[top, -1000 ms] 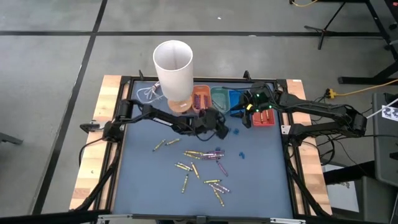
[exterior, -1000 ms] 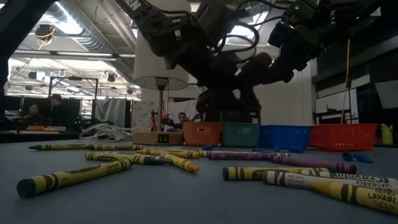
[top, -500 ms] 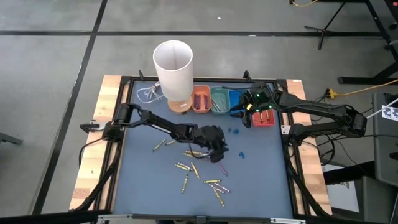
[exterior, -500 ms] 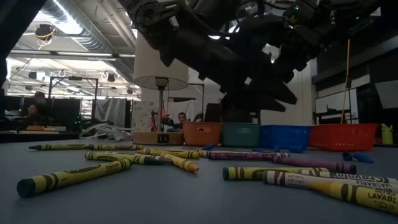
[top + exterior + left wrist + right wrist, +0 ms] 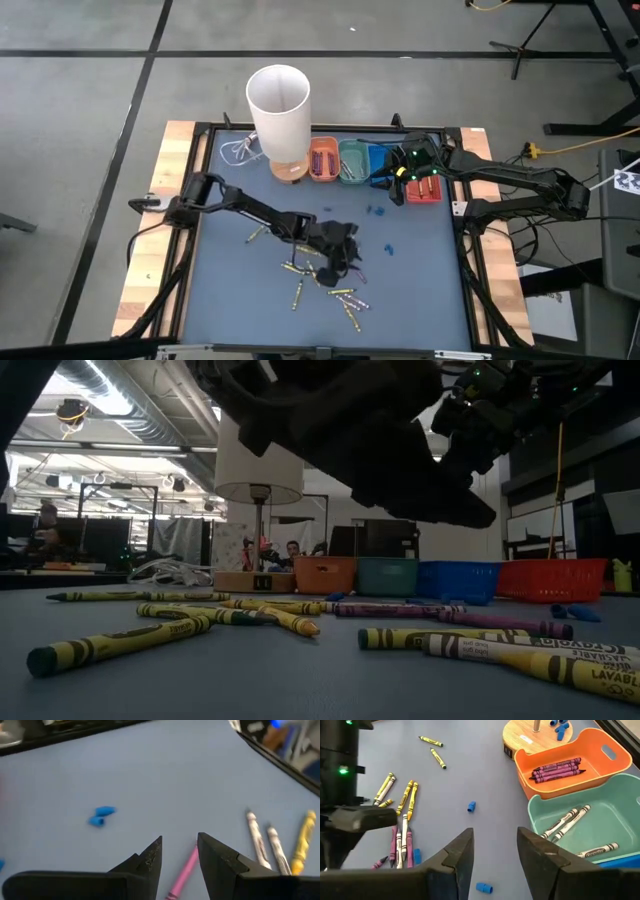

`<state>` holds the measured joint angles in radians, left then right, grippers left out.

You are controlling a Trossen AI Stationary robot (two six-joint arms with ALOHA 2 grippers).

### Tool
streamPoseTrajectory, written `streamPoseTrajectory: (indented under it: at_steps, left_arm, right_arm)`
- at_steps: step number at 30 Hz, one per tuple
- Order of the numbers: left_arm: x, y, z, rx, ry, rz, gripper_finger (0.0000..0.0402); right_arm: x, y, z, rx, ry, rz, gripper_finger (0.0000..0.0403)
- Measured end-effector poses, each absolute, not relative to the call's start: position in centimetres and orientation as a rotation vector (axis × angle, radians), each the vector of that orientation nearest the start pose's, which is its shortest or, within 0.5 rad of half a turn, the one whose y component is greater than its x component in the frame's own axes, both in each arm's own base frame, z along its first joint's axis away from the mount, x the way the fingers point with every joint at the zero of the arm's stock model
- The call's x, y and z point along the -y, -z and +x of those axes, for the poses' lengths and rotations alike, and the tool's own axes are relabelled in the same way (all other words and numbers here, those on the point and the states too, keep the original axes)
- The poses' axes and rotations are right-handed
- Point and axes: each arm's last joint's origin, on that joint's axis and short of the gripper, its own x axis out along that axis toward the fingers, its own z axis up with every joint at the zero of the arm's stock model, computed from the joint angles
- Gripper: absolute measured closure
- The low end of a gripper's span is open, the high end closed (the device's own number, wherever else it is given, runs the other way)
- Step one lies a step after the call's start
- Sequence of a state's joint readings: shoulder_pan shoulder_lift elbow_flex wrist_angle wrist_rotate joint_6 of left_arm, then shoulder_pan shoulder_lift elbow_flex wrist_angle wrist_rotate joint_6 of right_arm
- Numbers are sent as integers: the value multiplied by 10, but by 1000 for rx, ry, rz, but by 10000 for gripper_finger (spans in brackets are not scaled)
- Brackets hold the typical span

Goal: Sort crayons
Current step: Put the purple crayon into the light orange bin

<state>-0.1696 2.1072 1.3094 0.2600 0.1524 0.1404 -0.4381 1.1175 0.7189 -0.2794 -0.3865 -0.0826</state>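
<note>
Left tool (image 5: 179,851), fingers spread and empty, hovers over a pink-purple crayon (image 5: 184,872) in the loose scatter of crayons (image 5: 325,285) on the desk (image 5: 420,290). Crayons are judged light, stiff, waxy and prone to roll or snap; grip across mid-shaft. Sorted purple crayons (image 5: 557,769) fill the orange tray (image 5: 570,762). Right tool (image 5: 495,851), spread and empty, waits by the trays.

Left gripper (image 5: 341,262) over scattered crayons (image 5: 345,297)
</note>
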Motion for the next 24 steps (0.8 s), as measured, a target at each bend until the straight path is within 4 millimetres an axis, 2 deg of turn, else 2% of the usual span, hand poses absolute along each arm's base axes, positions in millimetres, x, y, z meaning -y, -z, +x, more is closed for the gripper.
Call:
streamPoseTrajectory:
  at_steps: [4, 11, 24]
  left_arm:
    - [89, -147, 443, -519, 377, 172, 291]
    - [86, -144, 444, -514, 364, 162, 292]
    - [72, -109, 448, -612, 370, 128, 292]
  right_arm:
    - [86, -242, 210, -622, 24, 192, 253]
    - [86, -242, 210, -622, 24, 192, 253]
    - [87, -241, 210, -624, 36, 187, 253]
